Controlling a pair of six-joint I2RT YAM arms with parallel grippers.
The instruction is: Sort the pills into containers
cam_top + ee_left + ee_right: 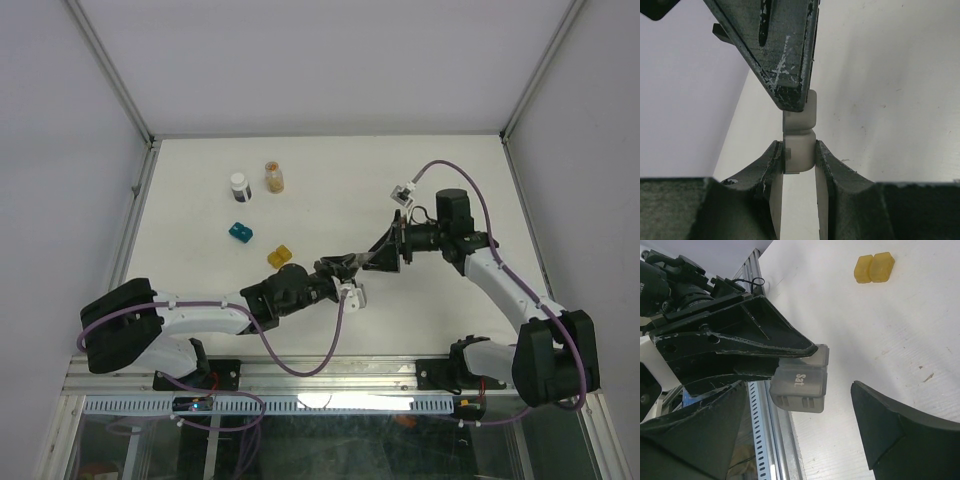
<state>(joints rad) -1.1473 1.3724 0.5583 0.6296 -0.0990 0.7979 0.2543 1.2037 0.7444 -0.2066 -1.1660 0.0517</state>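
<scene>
Between my right jaws, spread wide, hangs the gray container (pixel 800 382) (marked "Sat"), pinched by my left jaws.

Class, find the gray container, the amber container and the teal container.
gray container (pixel 800 382), right wrist view, its labelled face.
amber container (pixel 874 268), right wrist view, where its two cells meet.
teal container (pixel 240 232), top external view, its top centre.
</scene>
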